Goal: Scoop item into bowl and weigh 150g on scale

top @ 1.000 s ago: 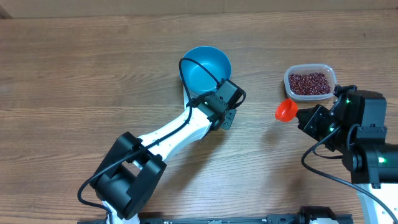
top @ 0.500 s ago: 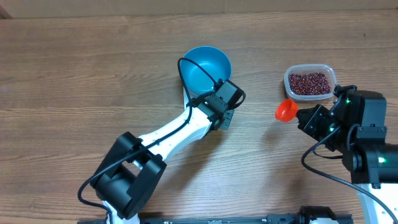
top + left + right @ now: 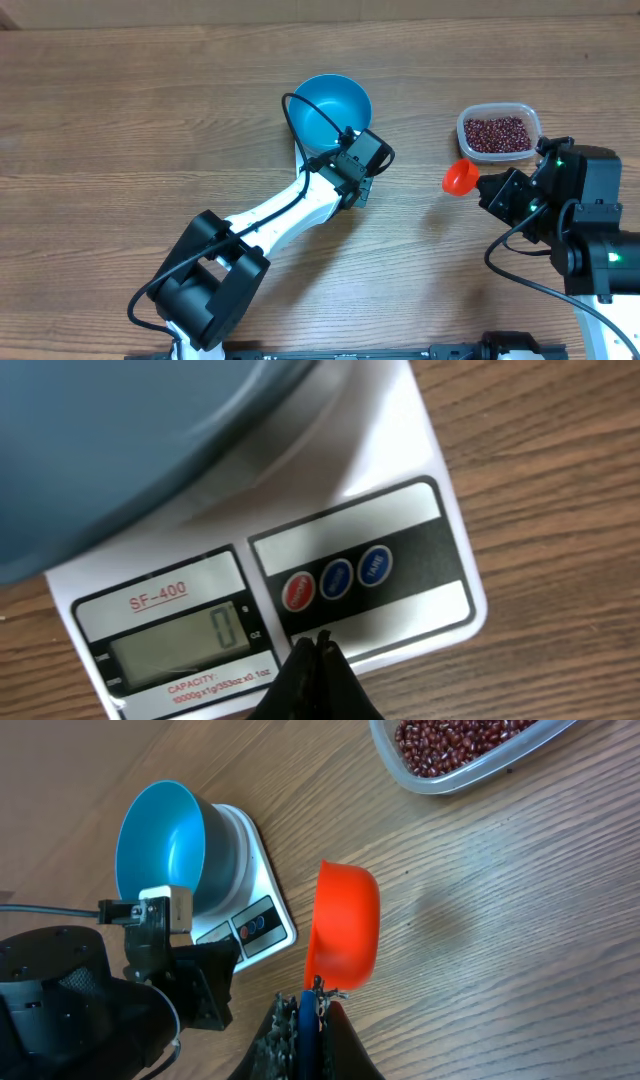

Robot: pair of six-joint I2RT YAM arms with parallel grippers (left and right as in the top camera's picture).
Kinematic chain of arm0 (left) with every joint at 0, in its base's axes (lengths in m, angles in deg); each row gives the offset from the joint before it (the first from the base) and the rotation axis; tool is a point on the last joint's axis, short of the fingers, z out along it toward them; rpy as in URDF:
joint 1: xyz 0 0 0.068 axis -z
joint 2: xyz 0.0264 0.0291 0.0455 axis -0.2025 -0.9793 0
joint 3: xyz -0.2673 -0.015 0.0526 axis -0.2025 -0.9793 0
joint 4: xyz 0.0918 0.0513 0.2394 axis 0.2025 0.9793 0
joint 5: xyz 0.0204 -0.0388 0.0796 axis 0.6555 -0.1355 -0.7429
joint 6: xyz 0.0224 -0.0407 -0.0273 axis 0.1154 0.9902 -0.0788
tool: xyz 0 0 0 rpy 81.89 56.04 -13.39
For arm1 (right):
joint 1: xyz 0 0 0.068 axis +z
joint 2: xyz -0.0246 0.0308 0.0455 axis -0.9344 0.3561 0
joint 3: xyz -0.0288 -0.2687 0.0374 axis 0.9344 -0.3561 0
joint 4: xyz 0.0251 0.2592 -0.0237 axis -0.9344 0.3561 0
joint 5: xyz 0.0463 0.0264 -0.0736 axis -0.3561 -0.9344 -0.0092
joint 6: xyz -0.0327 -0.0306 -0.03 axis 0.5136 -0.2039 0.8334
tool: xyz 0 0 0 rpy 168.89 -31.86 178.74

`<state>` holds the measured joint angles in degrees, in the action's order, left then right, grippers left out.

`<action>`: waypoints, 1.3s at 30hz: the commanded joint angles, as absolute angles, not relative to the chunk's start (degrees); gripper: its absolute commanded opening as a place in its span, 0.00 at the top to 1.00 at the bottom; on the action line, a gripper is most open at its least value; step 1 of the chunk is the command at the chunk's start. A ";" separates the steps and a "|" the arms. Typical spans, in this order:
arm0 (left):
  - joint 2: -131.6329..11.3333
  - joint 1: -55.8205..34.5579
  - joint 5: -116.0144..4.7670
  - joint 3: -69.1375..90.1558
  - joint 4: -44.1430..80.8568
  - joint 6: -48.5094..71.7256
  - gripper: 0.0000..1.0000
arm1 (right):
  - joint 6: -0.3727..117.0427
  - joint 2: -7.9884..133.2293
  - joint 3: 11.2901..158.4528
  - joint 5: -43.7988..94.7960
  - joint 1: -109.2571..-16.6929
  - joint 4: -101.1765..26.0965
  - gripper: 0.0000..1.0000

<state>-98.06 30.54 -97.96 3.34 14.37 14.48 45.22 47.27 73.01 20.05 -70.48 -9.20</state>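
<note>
The left gripper [image 3: 315,650] was shut, its 2 fingertips pinched into 1 narrow point. That point sat at the front edge of the scale [image 3: 420,450], just below the row of 3 round buttons [image 3: 337,578]. Whether it touched the panel could not be told. Pinched tips make a good poking tool, so the pose looked meant for pressing a button. The display [image 3: 180,645] showed 0 with the bowl [image 3: 120,440] already on the platform. That suggested the bowl's own weight had been cancelled, so only the beans would count toward the 150 g.

The bowl covered most of the platform but left the display and buttons bare. That would let the reading be followed while filling. Its light-blue inside looked empty from overhead.

The right gripper [image 3: 308,1000] was closed on the handle of an orange scoop [image 3: 342,925]. It held the cup out ahead of the fingers, above the bare worktop [image 3: 120,120]. From overhead the scoop lay between the scale and the clear tub [image 3: 400,775], nearer the tub. Its cup looked empty, though the wrist view showed only its outside.

The beans [image 3: 450,740] all lay in a loose heap in the tub, well apart from the bowl. Judging from this, scooping had not begun. The right arm seemed parked near the beans, ready to dip in once the scale was set.
</note>
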 commanded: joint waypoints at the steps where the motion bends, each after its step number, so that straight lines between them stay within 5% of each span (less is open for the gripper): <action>1: -99.31 30.34 -99.82 4.56 14.32 16.36 0.96 | 45.11 47.22 74.46 20.44 -70.26 -9.57 0.96; 39: -100.90 30.34 -101.87 4.19 11.26 16.23 0.96 | 45.13 47.22 74.46 20.44 -70.26 -9.53 0.96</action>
<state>-99.66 30.54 -100.63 3.34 11.55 15.53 45.22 47.27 73.01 20.05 -70.48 -9.22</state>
